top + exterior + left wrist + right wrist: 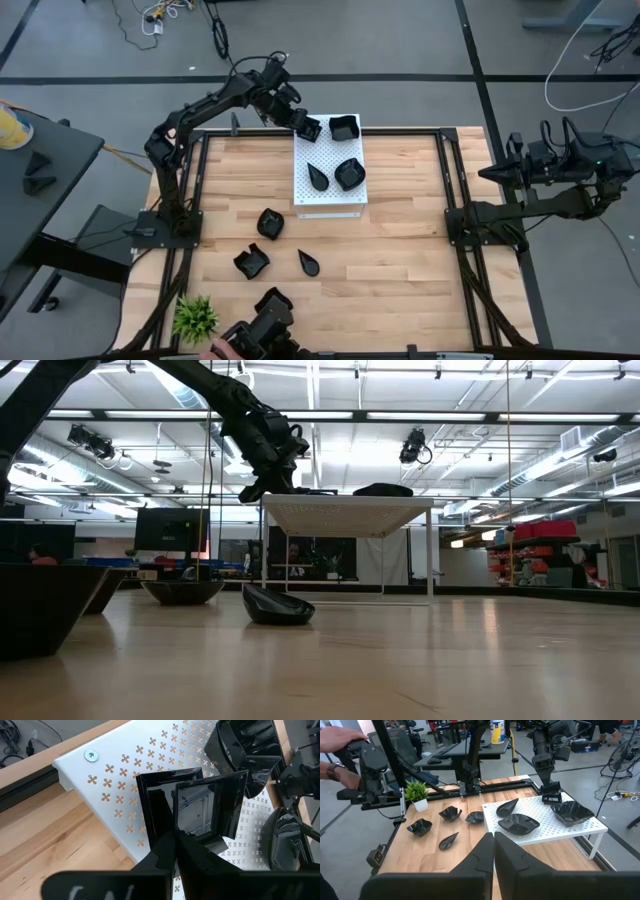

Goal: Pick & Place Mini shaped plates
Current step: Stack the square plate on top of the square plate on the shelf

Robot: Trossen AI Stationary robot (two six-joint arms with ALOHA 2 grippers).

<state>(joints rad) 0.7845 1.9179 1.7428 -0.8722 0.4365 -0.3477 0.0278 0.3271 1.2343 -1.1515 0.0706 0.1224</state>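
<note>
Left wrist view: a square plate (207,802) is being gripped by its rim in the left gripper (172,837), whose fingers are clamped on the near edge, and it is being held over the corner of the white perforated board (107,775). In the high view the left gripper (300,125) is being held at the board's far left corner, with the square plate (308,129) just off its tip. Three other plates are already being carried by the board: a rounded one (344,127), a teardrop (318,177) and a polygonal one (350,174). Four more (270,223) are being left on the wooden table (400,250), near a small green plant (196,317). The placing step is judged to be in hand. What is being called for next is a lowering onto bare board clear of the rounded plate, then a release. The right gripper (493,851) is being kept clenched and empty, parked well off at the table's right side.
</note>
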